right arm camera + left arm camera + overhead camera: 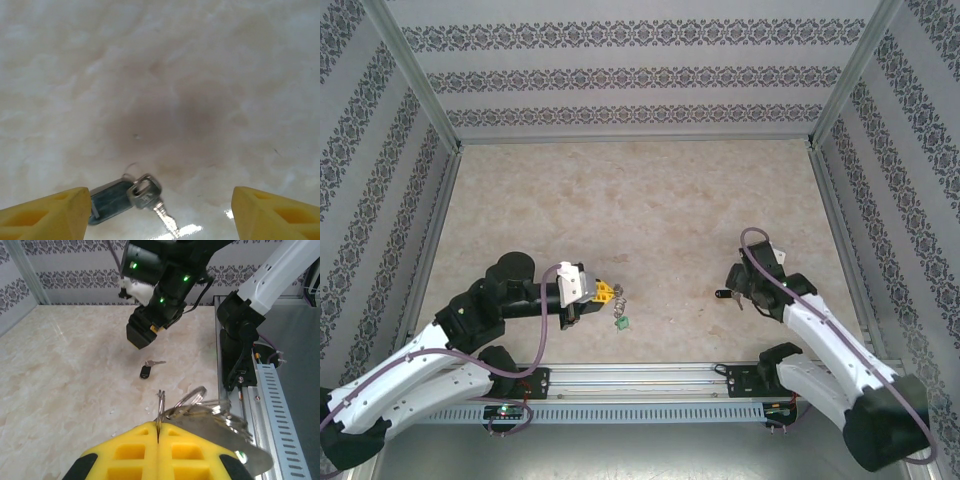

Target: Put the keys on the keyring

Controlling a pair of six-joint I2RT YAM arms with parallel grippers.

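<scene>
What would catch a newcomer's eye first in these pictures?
At the front of the tabletop, left of centre, the yellow-fingered left gripper pinches the grey keyring, its metal rings fanning out. To the right, the open right gripper hangs over the small key lying flat.

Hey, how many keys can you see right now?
1: a silver key joined to a black fob, lying on the table under the open right gripper. More could be hidden on the keyring held by the left gripper.
</scene>
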